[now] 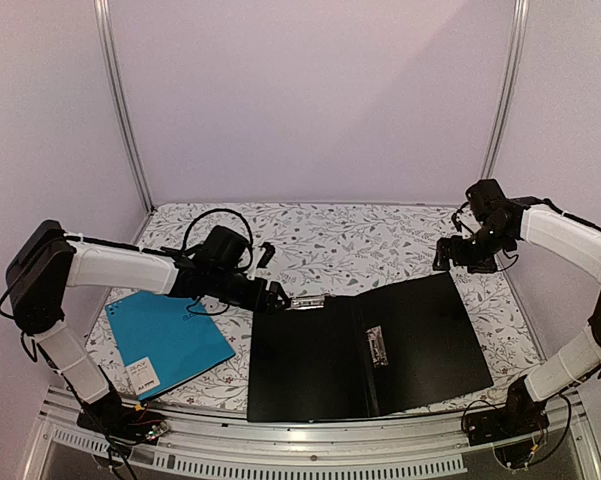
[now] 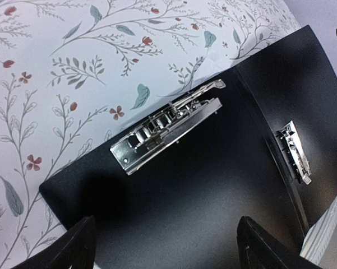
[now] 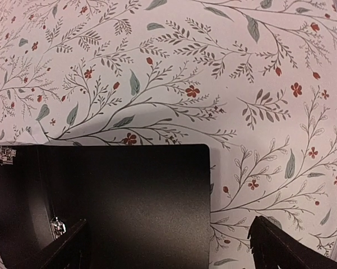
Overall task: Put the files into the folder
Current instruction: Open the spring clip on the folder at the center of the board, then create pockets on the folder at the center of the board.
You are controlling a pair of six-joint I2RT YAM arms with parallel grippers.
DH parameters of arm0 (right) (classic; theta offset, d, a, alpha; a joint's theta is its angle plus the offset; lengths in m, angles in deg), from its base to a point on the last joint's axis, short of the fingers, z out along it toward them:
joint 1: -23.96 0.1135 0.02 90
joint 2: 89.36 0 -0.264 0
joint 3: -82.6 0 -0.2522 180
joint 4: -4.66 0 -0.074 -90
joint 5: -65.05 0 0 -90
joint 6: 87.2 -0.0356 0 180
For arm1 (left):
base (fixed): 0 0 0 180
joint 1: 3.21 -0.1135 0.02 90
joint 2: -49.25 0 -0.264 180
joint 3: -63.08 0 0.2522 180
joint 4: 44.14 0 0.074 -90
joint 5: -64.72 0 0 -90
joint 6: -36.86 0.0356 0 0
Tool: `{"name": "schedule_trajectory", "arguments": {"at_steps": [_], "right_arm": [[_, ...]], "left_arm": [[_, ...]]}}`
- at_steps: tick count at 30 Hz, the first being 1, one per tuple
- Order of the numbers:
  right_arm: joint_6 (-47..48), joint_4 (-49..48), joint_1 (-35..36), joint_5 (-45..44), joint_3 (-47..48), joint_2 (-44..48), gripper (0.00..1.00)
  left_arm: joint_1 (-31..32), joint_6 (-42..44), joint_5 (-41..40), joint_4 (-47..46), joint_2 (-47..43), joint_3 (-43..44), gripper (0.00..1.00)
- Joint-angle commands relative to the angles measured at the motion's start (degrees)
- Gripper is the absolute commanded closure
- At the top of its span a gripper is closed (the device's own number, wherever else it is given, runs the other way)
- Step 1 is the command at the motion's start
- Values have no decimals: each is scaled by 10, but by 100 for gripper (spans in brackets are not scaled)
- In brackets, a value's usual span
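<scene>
The black folder lies open and flat on the flowered tablecloth. A silver clip sits at the far edge of its left half and a second clip along the spine. My left gripper hovers over the folder's far left part, open, with nothing between its fingers. In the left wrist view the folder and that clip lie just ahead of the gripper. My right gripper is open above the folder's far right corner, empty. The files are out of view.
A teal-blue folder lies closed at the near left, beside the black one. Metal frame posts stand at the back corners, with pale walls behind. The flowered cloth stretches behind the folders.
</scene>
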Motion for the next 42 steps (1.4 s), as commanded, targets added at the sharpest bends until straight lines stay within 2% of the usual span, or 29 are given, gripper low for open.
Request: {"name": "schedule_trajectory", "arguments": {"at_steps": [1, 10, 16, 24, 27, 28, 36, 42], "right_arm": [[-18, 39, -54, 88, -46, 30, 1], [6, 22, -119, 220, -102, -6, 6], [12, 12, -120, 287, -105, -32, 20], [20, 2, -121, 351, -97, -51, 67], [-6, -34, -121, 389, -97, -35, 94], [-27, -45, -120, 400, -97, -28, 100], [-140, -105, -121, 411, -53, 62, 100], [-249, -203, -117, 434, -45, 55, 100]], "left_arm": [[3, -18, -27, -14, -27, -26, 13], [4, -7, -27, -8, -27, -18, 13], [4, -2, -31, -9, -35, -20, 13], [4, 5, -44, -6, -53, -19, 13], [4, 8, -45, -5, -63, -18, 13], [4, 10, -46, -4, -65, -17, 12], [4, 5, -58, 7, -68, -11, 13], [4, -5, -61, 8, -68, -9, 12]]}}
